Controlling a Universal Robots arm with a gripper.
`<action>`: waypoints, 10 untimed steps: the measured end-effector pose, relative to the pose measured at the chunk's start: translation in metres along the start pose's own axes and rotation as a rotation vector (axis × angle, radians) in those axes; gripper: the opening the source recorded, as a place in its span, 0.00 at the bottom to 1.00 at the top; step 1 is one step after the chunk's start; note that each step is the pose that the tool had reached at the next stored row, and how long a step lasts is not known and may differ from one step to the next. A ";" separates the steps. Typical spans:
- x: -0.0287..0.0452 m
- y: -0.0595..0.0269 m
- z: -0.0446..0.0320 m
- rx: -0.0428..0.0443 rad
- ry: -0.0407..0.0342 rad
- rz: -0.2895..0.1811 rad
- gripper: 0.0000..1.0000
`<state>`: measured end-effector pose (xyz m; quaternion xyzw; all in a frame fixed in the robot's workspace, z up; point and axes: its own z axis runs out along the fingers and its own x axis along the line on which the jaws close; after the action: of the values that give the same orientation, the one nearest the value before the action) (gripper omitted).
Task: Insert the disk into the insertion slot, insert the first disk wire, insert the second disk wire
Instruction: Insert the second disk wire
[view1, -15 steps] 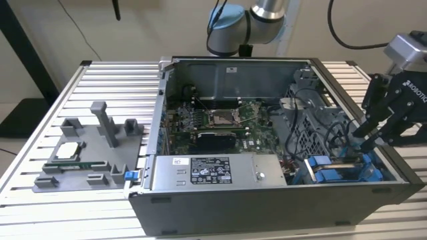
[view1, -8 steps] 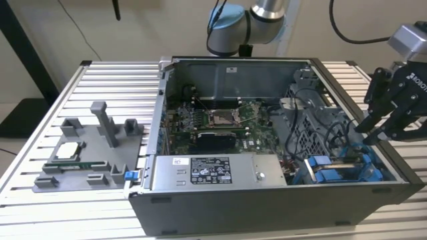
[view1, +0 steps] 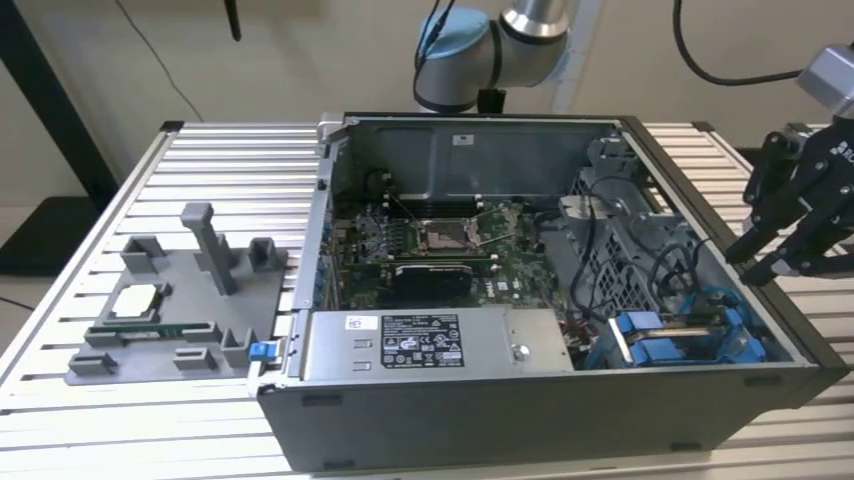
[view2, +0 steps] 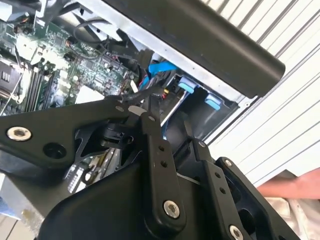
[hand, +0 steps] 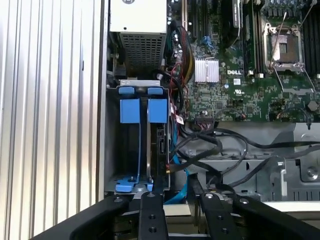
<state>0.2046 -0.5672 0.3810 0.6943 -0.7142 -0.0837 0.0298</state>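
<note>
Gripper (hand: 179, 200) is spread open holding nothing, and the disk (hand: 160, 145) sits down in the bay (hand: 111, 150) right ahead of its fingertips (hand: 151, 210), in 1 of 2 blue carriers (hand: 157, 110).

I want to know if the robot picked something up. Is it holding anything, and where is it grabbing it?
Nothing is held. The gripper hangs over the edge of the computer case with its jaws apart and nothing between them.
</note>
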 end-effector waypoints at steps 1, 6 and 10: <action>-0.0009 -0.0021 -0.0002 -0.0001 -0.0012 0.000 1.00; -0.0059 -0.0092 -0.0009 -0.0002 -0.0044 -0.001 1.00; -0.0094 -0.0128 -0.0011 -0.0005 -0.0056 -0.005 1.00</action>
<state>0.2177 -0.5582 0.3807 0.6958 -0.7125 -0.0859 0.0278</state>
